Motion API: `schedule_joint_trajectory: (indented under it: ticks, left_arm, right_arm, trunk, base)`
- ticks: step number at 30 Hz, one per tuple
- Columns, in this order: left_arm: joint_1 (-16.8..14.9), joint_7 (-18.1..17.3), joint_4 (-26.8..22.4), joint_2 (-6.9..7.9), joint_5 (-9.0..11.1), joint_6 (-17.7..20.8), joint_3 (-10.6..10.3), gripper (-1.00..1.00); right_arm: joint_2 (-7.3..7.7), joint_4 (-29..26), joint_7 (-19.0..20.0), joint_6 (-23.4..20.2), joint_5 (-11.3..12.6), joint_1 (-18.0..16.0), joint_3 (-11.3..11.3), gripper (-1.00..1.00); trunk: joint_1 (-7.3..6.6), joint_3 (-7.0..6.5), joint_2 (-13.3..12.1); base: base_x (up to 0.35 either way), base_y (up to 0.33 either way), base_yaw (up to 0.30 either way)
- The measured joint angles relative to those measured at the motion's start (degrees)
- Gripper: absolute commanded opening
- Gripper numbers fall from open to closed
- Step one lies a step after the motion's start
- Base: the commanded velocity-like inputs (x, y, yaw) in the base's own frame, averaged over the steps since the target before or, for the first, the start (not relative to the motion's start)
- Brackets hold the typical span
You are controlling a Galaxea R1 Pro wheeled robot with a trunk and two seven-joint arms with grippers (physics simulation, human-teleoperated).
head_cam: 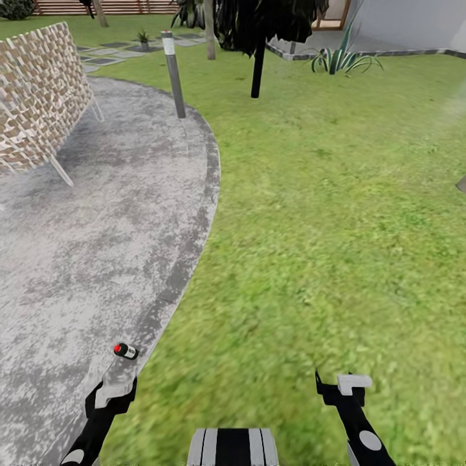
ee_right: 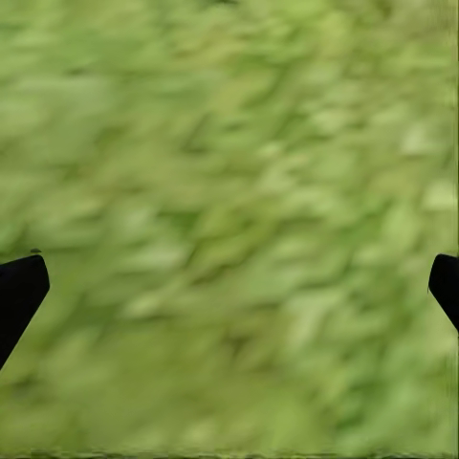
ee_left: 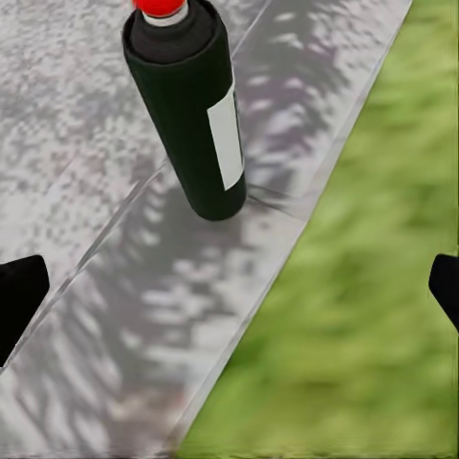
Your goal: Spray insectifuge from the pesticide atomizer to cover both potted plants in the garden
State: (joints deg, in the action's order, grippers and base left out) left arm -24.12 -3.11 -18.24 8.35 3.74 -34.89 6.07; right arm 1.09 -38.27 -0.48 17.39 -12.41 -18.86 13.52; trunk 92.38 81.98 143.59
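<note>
Standing at the patio point(head_cam: 97, 259) edge by the lawn point(head_cam: 323, 259), the pesticide atomizer point(head_cam: 125, 351) is waiting just past the left gripper point(head_cam: 111, 395); a bump could be tipping it over. Looking along the fingers, both the left gripper point(ee_left: 229, 287) and the right gripper point(ee_right: 229, 287) are gaping wide, holding nothing

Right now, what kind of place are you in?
A garden, by the look of it: green lawn beside a curved grey paved patio, with trees and a brown slatted fence at the back.
</note>
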Motion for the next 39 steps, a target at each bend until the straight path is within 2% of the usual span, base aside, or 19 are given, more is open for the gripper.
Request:
schedule_joint_trajectory:
  ticks: [10, 30, 39]
  left_arm:
    - [0.0, 0.0, 0.0, 0.0, 0.0, 0.0, 0.0, 1.0]
    - [0.0, 0.1, 0.0, -0.09, 0.0, 0.0, 0.0, 1.0]
    - [0.0, 0.1, 0.0, -0.09, 0.0, 0.0, 0.0, 1.0]
  right_arm:
    - [0.02, 0.0, 0.1, 0.1, -0.1, 0.0, 0.0, 1.0]
    - [0.0, -0.1, 0.1, 0.2, -0.3, 0.0, -0.1, 1.0]
    - [0.0, -0.1, 0.1, 0.2, -0.3, 0.0, 0.0, 1.0]
  trunk:
    - [0.26, 2.84, 0.1]
    - [0.25, 2.85, 0.1]
    - [0.25, 2.85, 0.1]
  base:
    - [0.0, 0.0, 0.0]
    - [0.049, 0.022, 0.0]
    - [0.035, 0.11, 0.0]
